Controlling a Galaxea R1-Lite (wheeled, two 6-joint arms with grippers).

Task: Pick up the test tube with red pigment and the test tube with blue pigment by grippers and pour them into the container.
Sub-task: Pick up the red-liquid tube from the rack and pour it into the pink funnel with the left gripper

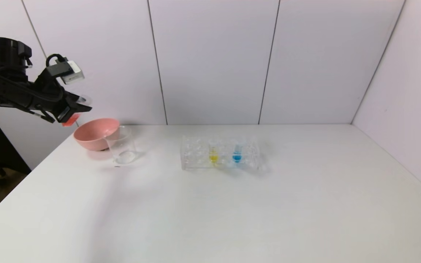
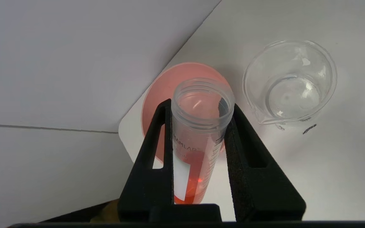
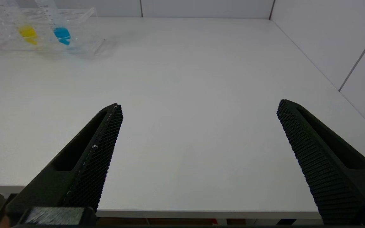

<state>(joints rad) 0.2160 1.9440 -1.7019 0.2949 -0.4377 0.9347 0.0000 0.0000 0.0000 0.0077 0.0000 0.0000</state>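
Note:
My left gripper point(image 1: 72, 109) is shut on the test tube with red pigment point(image 2: 198, 139), held high above the table's far left corner, over the pink bowl point(image 1: 95, 133). The tube is tilted, its open mouth toward the bowl and its orange-red liquid at the bottom end point(image 1: 71, 119). The container, a clear glass beaker point(image 1: 122, 148), stands just right of the bowl and also shows in the left wrist view point(image 2: 291, 84). The test tube with blue pigment point(image 1: 236, 153) stands in the clear rack point(image 1: 196, 155). My right gripper point(image 3: 198, 110) is open and empty over the table's near edge.
A yellow-liquid tube point(image 1: 213, 154) stands in the rack left of the blue one; both show in the right wrist view point(image 3: 28, 33), point(image 3: 62, 34). White walls close the back and right sides. The table point(image 1: 232, 212) drops off at the left edge.

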